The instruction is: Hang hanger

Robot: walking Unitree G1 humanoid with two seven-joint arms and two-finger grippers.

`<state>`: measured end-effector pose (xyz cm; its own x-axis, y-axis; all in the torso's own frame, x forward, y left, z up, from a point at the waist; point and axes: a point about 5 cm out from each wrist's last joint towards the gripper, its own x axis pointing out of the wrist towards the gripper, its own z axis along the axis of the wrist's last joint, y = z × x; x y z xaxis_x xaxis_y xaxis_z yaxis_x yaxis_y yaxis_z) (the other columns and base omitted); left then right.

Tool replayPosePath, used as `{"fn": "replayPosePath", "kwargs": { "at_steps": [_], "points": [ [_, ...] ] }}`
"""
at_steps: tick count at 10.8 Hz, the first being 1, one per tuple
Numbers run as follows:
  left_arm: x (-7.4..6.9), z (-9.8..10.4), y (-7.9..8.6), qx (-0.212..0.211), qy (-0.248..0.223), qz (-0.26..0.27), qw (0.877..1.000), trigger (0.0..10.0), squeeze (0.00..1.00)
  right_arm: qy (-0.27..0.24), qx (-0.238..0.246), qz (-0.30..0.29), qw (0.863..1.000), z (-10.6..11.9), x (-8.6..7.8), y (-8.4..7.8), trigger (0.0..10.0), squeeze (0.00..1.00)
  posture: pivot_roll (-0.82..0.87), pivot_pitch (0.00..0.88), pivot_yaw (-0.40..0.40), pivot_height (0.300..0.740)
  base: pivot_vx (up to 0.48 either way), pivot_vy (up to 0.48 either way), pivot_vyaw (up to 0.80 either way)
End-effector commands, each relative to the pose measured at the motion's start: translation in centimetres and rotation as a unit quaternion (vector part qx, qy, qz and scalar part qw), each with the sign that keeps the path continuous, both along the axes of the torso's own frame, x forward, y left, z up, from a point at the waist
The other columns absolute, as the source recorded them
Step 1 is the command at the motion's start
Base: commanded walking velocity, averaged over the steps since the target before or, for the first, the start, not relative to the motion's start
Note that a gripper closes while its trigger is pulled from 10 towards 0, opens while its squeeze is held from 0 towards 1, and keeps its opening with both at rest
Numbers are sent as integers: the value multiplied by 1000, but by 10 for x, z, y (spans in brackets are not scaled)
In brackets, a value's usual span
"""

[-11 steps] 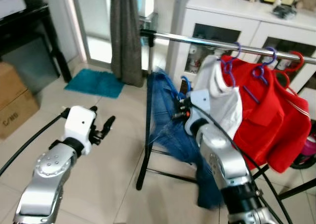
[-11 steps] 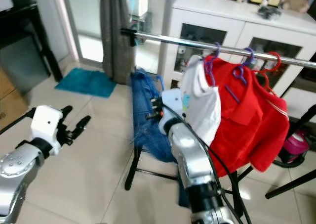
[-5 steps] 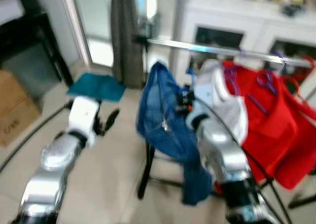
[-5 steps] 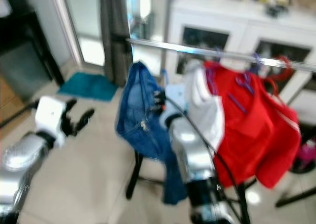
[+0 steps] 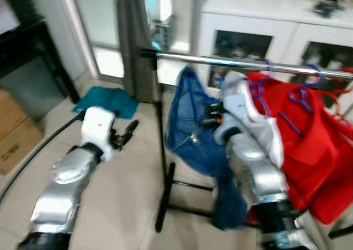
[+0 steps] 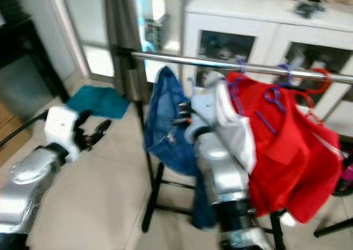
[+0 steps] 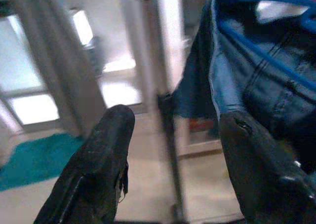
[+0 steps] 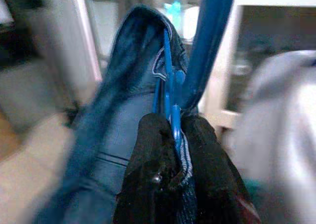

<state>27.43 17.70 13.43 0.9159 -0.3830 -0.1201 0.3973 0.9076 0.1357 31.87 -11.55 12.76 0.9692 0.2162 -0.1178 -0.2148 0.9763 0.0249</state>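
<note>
A blue hanger (image 8: pixel 170 93) carries a blue denim garment (image 5: pixel 193 128). My right gripper (image 5: pixel 212 115) is shut on the hanger and cloth, fingertips (image 8: pixel 158 135) pinching both. The garment's top is just under the chrome rail (image 5: pixel 231 62), near the rail's left end. On the rail to the right hang a white garment (image 5: pixel 259 123) and red garments (image 5: pixel 314 145) on purple hangers. My left gripper (image 5: pixel 129 131) is open and holds nothing, left of the rack's upright post (image 5: pixel 162 150) at about mid height. Between its fingers (image 7: pixel 103 150), the left wrist view faces the denim and post.
A white cabinet (image 5: pixel 265 18) with glass doors stands behind the rack. A grey curtain (image 5: pixel 132 40) hangs at the back left, a teal mat (image 5: pixel 105 101) lies on the tiled floor below it. Cardboard boxes (image 5: pixel 14 134) stand far left.
My right gripper still holds the hanger and denim garment just under the rail. The camera has shifted. The left gripper stays open beside the post.
</note>
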Motion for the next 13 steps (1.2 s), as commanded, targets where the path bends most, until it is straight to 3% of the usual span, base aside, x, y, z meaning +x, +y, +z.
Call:
{"fn": "replayPosePath", "kwargs": {
  "at_steps": [1, 5, 6, 7, 10, 13],
  "points": [
    [0, 1, 7, 8, -1, 8, 1000, 10000, 0, -43, 9, 19, 999, 20, 4, 13, 10000, 0, 14, 0, 5, 740, 240, 0, 0],
    [-15, 3, -4, -23, 6, -91, 996, 10000, 0, -74, -7, 63, 995, 40, 22, 27, 10000, 0, 24, 0, -11, 740, 0, 0, 0],
    [-19, 7, -3, -10, 0, -112, 994, 10000, 0, -45, 18, 64, 997, 46, 36, 33, 10000, 0, 26, 0, -14, 740, 0, 0, 0],
    [-20, 9, -3, -10, 1, -119, 993, 10000, 0, -32, -6, 69, 997, 45, 43, 37, 10000, 0, 27, 0, -16, 740, 0, 0, 0],
    [-28, 10, 0, 20, 13, -153, 988, 10000, 0, 38, -7, 49, 998, 53, 77, 45, 10000, 0, 41, 0, -32, 740, 0, 0, 0],
    [-36, 13, -1, 25, 24, -175, 984, 10000, 0, 74, -17, 37, 996, 60, 88, 53, 10000, 0, 54, 28, -33, 740, 0, 0, 0]
  ]
}}
